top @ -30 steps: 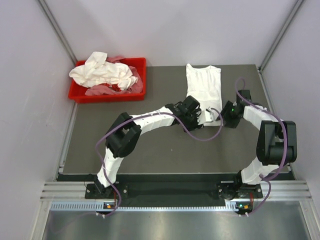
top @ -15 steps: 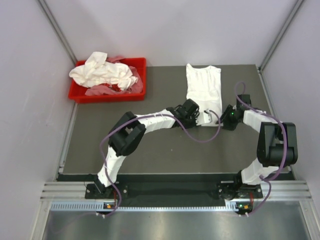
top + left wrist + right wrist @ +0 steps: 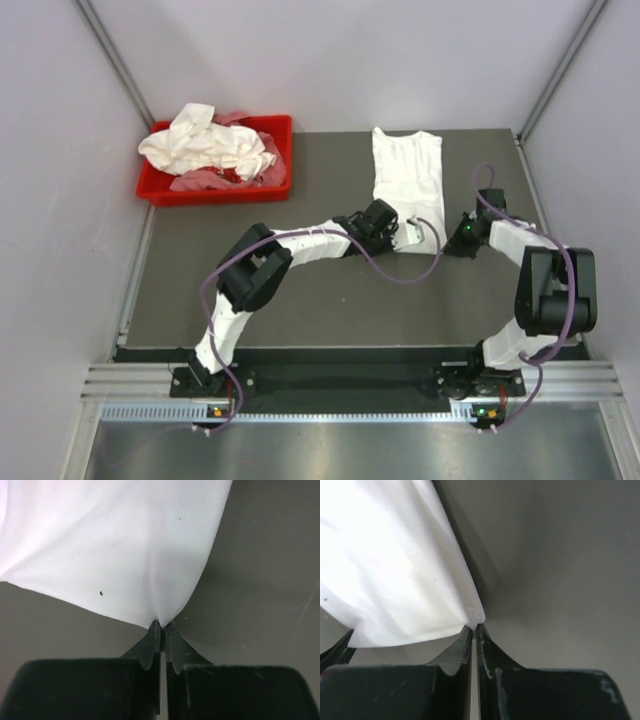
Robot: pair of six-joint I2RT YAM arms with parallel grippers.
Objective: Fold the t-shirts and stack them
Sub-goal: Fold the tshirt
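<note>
A white t-shirt (image 3: 408, 175), folded into a long strip, lies on the dark table (image 3: 330, 290) at the back right. My left gripper (image 3: 162, 626) is shut on its near left corner, and the white cloth (image 3: 115, 545) fans out from the tips. My right gripper (image 3: 473, 626) is shut on the near right corner, where the cloth (image 3: 390, 575) spreads up and left. From above, the left gripper (image 3: 400, 237) and right gripper (image 3: 452, 240) flank the shirt's near hem. More white t-shirts (image 3: 210, 145) lie crumpled in a heap in the red bin (image 3: 215, 190).
The red bin sits at the back left corner with pinkish cloth (image 3: 200, 180) under the white heap. Grey walls enclose the table on three sides. A metal rail (image 3: 330, 385) runs along the near edge at the arm bases.
Both grippers have closed from part open onto the near corners of the folded shirt. The left arm's elbow has shifted slightly, and the right gripper has edged toward the hem.
</note>
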